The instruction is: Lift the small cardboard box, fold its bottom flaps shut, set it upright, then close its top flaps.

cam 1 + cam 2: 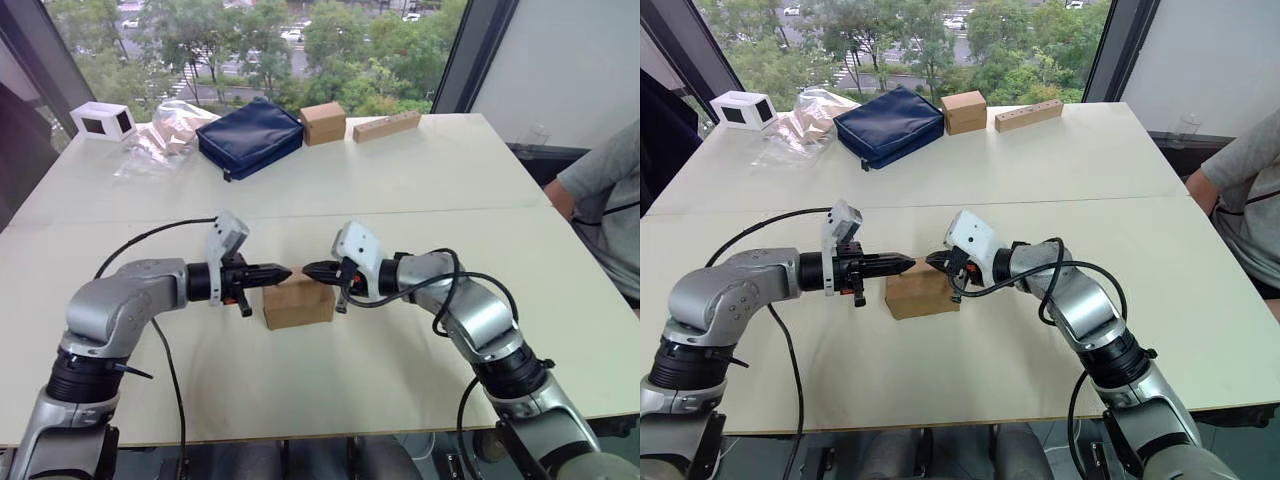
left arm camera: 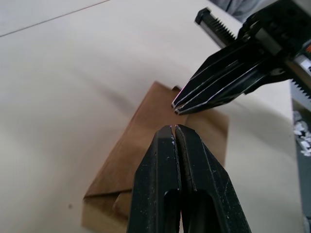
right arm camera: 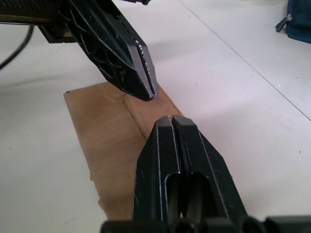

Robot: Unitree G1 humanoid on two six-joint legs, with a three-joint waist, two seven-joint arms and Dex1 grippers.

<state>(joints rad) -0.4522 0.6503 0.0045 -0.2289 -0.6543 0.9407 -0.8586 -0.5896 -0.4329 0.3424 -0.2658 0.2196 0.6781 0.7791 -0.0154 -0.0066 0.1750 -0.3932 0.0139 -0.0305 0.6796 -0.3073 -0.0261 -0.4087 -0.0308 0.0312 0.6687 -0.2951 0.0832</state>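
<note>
The small cardboard box (image 1: pixel 298 303) is seen at the middle of the frame, on the table (image 1: pixel 420 180). The left gripper (image 1: pixel 284 272) and right gripper (image 1: pixel 308 268) are held tip to tip just above it. Both pairs of jaws are pressed together.

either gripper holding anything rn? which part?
Nothing held. Left gripper and right gripper are both shut, tips poised just over the small cardboard box, which sits on the table.
</note>
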